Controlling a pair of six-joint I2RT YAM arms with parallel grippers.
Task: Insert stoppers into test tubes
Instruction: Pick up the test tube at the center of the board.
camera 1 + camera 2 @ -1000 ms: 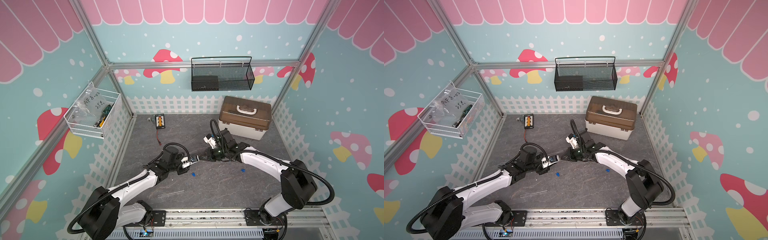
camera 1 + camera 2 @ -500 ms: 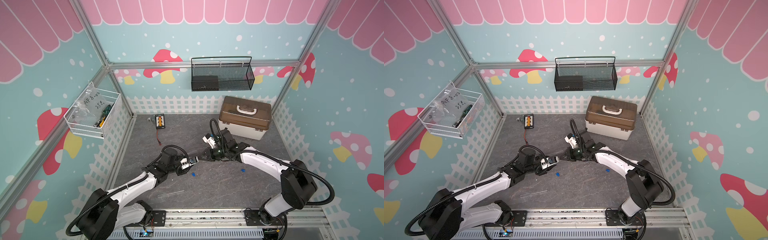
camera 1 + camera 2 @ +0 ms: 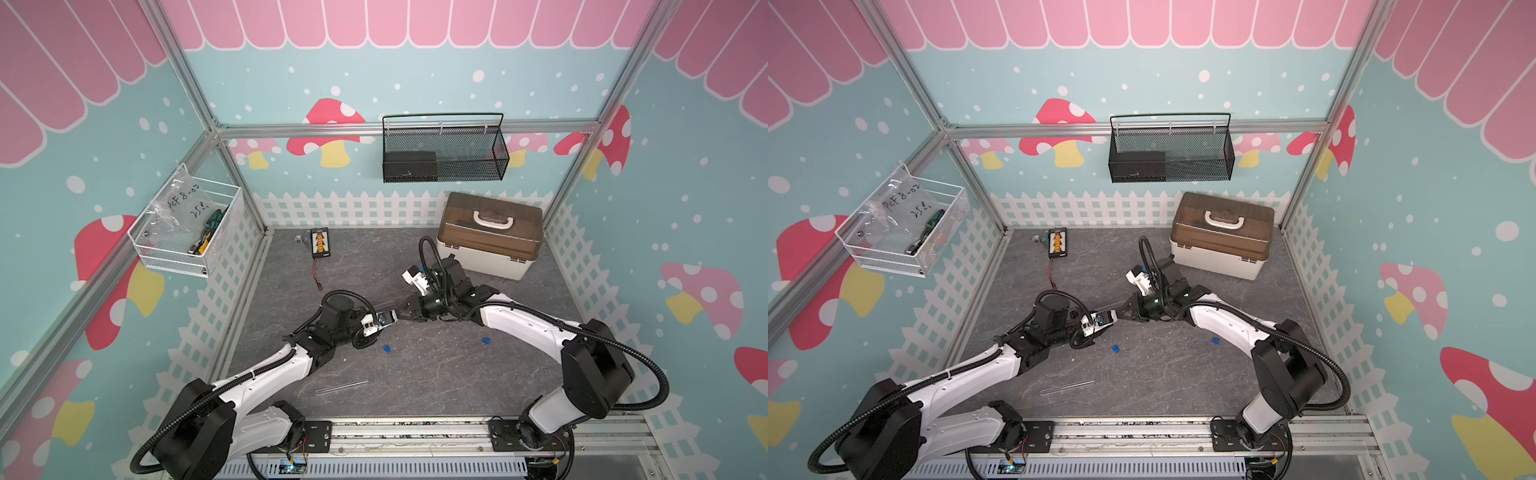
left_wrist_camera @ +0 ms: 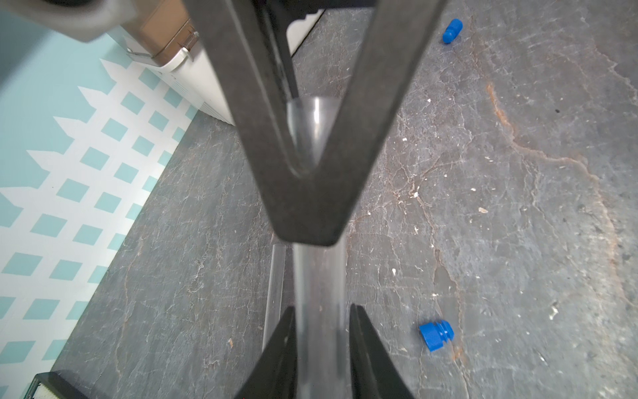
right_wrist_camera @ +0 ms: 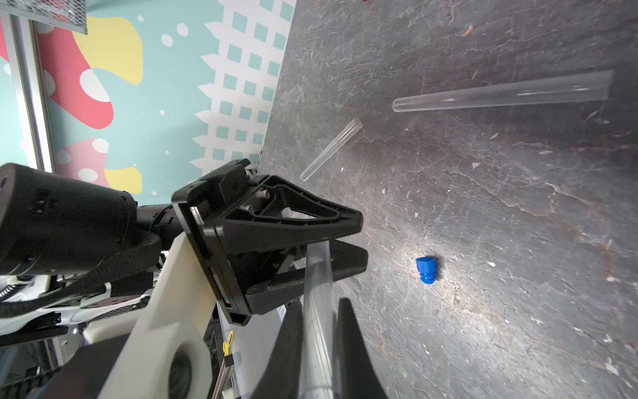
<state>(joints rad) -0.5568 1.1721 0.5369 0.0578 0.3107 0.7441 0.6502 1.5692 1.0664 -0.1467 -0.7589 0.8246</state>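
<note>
Both grippers meet tip to tip above the middle of the table. My right gripper [image 5: 319, 307] is shut on a clear test tube [image 5: 317, 276]. The tube runs across into my left gripper [image 4: 321, 311], whose jaws are closing on it from both sides. In both top views the left gripper [image 3: 392, 320] and the right gripper [image 3: 402, 316] almost touch. A blue stopper [image 3: 386, 348] lies just in front of them and another stopper [image 3: 485, 340] lies under the right forearm. One loose test tube [image 3: 340, 387] lies near the front edge. Two more test tubes [image 5: 331, 148] [image 5: 500, 93] lie behind the grippers.
A brown-lidded toolbox [image 3: 490, 232] stands at the back right. A small black charger board [image 3: 319, 243] with a red wire lies at the back left. A black mesh basket [image 3: 442, 153] hangs on the back wall, a white wire basket [image 3: 187, 232] on the left wall.
My left gripper opened its jaws a little and is now closing them round the tube. The right arm stayed where it was, still gripping the tube.
</note>
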